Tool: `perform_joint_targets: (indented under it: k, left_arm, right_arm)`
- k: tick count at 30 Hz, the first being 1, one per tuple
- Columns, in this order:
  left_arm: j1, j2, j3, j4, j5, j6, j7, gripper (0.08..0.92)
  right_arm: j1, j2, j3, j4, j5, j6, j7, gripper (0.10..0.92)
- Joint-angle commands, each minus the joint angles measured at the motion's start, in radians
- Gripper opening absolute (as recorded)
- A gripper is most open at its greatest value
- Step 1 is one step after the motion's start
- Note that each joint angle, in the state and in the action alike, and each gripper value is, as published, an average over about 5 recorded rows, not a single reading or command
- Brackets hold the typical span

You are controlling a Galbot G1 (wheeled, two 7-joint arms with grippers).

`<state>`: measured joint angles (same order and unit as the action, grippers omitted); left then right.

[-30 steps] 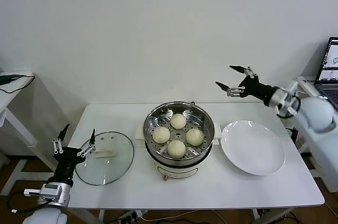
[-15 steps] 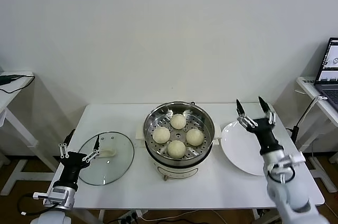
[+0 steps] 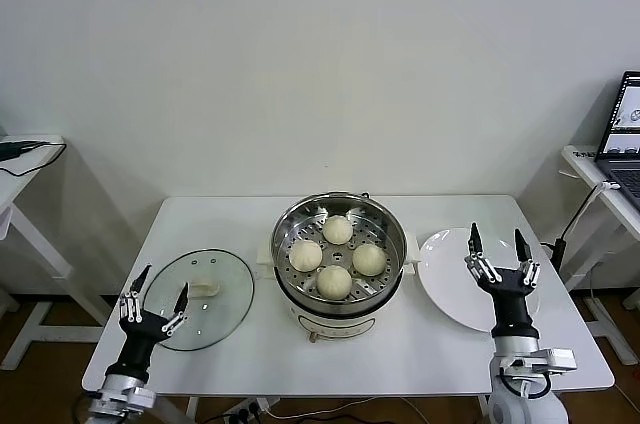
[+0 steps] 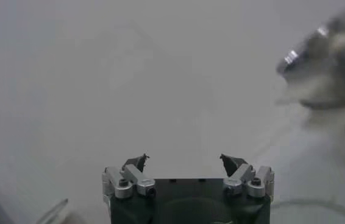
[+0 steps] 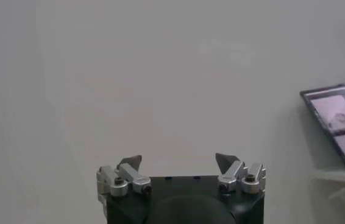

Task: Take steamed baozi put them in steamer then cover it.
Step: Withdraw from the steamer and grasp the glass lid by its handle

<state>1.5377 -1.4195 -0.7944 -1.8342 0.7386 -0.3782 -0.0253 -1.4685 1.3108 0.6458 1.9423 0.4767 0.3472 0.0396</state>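
Observation:
Several cream-white steamed baozi [image 3: 334, 281] lie on the perforated tray inside the shiny steamer [image 3: 296, 215], which stands at the table's middle. The glass cover [image 3: 225, 294] lies flat on the table to the steamer's left, its white handle [image 3: 205, 289] up. My left gripper [image 3: 154, 291] points forward at the table's front left corner, beside the cover, open and holding nothing. My right gripper [image 3: 497, 247] points upward over the near part of the white plate [image 3: 450, 264], open and holding nothing. Both wrist views face the bare wall, with the left gripper [image 4: 184, 159] and the right gripper [image 5: 178, 159] spread wide.
The flat white plate lies to the right of the steamer. A laptop [image 3: 622, 134] stands on a side table at the far right, and another small table [image 3: 22, 159] is at the far left. A white wall is behind.
My right arm has swung from high at the back right down to the front, over the plate. My left gripper has moved down at the table's front left corner.

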Motion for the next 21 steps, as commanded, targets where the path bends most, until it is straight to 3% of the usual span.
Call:
perform_joint_targets:
  k: [1, 21]
  left_arm:
    - [-0.04, -0.003, -0.015, 0.217, 0.732, -0.153, -0.295, 0.823]
    - [-0.186, -0.011, -0.008, 0.326, 0.834, -0.054, -0.332, 0.823]
  right_arm:
    - [-0.026, 0.059, 0.002, -0.03, -0.035, 0.032, 0.026, 0.823]
    - [-0.024, 0.061, -0.01, -0.038, -0.046, 0.039, 0.013, 0.823]
